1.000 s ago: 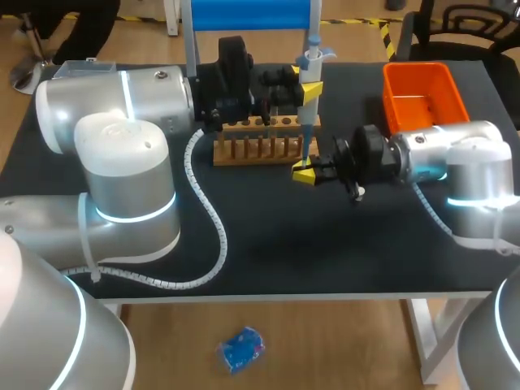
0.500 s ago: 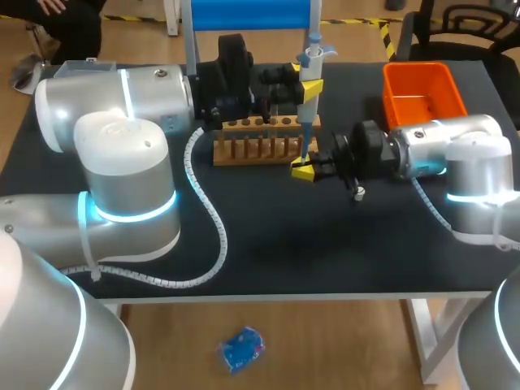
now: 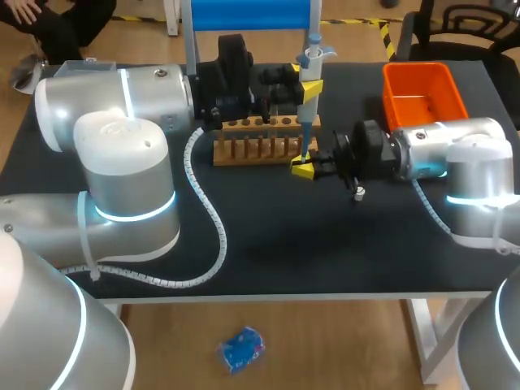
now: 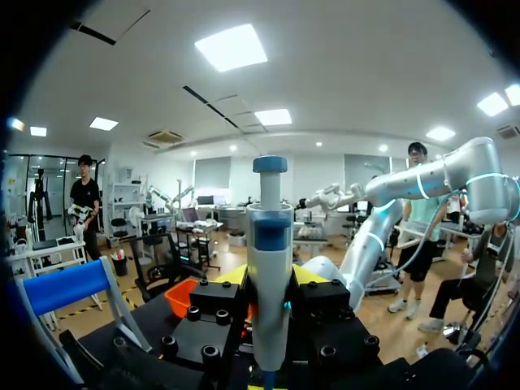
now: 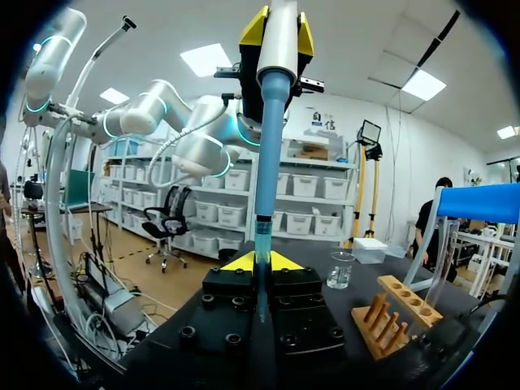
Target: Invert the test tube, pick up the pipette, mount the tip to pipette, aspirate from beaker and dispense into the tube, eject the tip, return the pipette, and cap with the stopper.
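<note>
A: Pipettes on the bench?
B: One. The pipette [image 4: 269, 268] stands upright, clamped between the fingers of the left gripper [image 3: 309, 88]. Its blue plunger knob rises above the fingers and its shaft runs down below them.
A: Tips?
B: One tip [image 5: 262, 234], translucent, on the lower end of the shaft. It sits between the two yellow fingertips of the right gripper [image 5: 260, 262], which press on it from both sides.
A: How do the grippers stand to each other?
B: Two grippers, the left directly above the right, with the pipette running from one to the other.
A: Other items?
B: One wooden rack [image 3: 262, 146], just beside the right gripper. One clear beaker [image 5: 340, 270], ahead of the right gripper and near the rack. One orange bin [image 3: 422, 85], back from the right gripper, alongside its arm.
</note>
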### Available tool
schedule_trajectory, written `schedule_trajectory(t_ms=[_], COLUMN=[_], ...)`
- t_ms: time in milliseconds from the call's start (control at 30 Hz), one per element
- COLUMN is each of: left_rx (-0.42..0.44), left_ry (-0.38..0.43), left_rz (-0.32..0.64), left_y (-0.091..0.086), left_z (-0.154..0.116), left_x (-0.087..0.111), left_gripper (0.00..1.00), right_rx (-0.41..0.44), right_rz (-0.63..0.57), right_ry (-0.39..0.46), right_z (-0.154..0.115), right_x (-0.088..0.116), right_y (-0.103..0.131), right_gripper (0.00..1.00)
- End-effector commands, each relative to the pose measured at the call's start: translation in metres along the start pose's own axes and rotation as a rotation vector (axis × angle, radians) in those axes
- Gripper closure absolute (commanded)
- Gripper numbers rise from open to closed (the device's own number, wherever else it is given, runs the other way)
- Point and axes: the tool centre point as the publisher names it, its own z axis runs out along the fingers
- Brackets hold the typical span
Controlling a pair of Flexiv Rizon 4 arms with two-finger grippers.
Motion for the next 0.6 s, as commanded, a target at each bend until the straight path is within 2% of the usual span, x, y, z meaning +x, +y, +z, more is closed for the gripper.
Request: schedule_trajectory(t_ms=[33,600], left_rx=[0.002,0.002], left_ry=[-0.002,-0.002], left_rz=[-0.001,-0.001], left_y=[0.0101,0.0101], left_z=[0.0015,0.0015], left_x=[0.0005,0.0005], left_gripper=[1.0,1.0], right_rx=[0.009,-0.023], right_rz=[-0.001,-0.02], right_ry=[-0.047,-0.175], right_z=[0.0032,0.0048], right_x=[0.0072,0.0043], right_y=[0.0154,0.0171], right_gripper=[1.0,1.0])
